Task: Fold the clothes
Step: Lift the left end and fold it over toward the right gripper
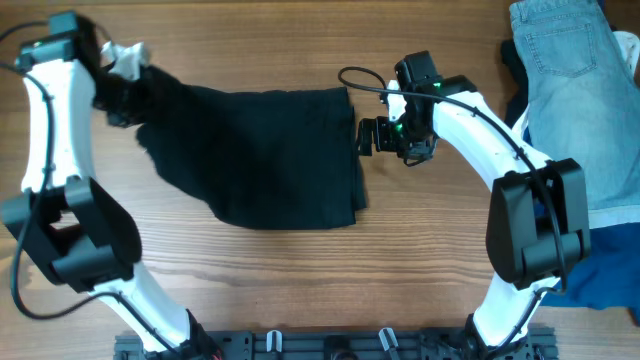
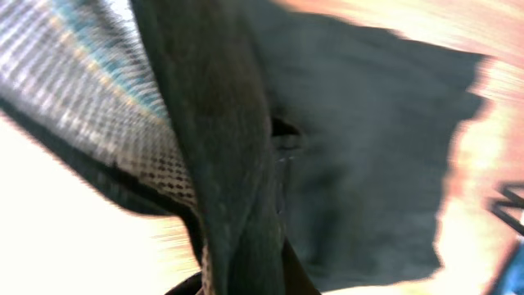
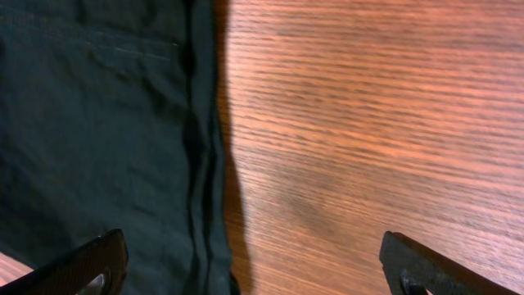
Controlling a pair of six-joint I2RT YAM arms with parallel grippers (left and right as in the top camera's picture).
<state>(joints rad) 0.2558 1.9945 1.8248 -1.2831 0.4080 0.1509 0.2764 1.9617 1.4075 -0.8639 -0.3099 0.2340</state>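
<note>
- Overhead: the black garment (image 1: 270, 150) lies spread on the table (image 1: 300, 285). Its upper left corner is pulled up into a bunch.
- The left gripper (image 1: 112, 68) sits at that raised corner, closed on the cloth. A white part of the gripper shows just beside it.
- The right gripper (image 1: 372, 136) is just off the garment's right edge, near its upper corner, and holds nothing.
- Well to the right of the garment lie denim (image 1: 565, 70), a white cloth (image 1: 625, 213) below it, and a royal blue cloth (image 1: 610, 275) lower still.
- Left wrist: the picture is blurred. A fold of the garment hangs right in front of the camera and hides the fingers. A pale woven lining (image 2: 98, 106) shows to the fold's left. The rest of the garment lies flat on the table beyond.
- Right wrist: the jaws stand wide apart with nothing between them. The left fingertip (image 3: 98, 262) is over the garment's hemmed edge. The other is over bare wood to the garment's right.
</note>
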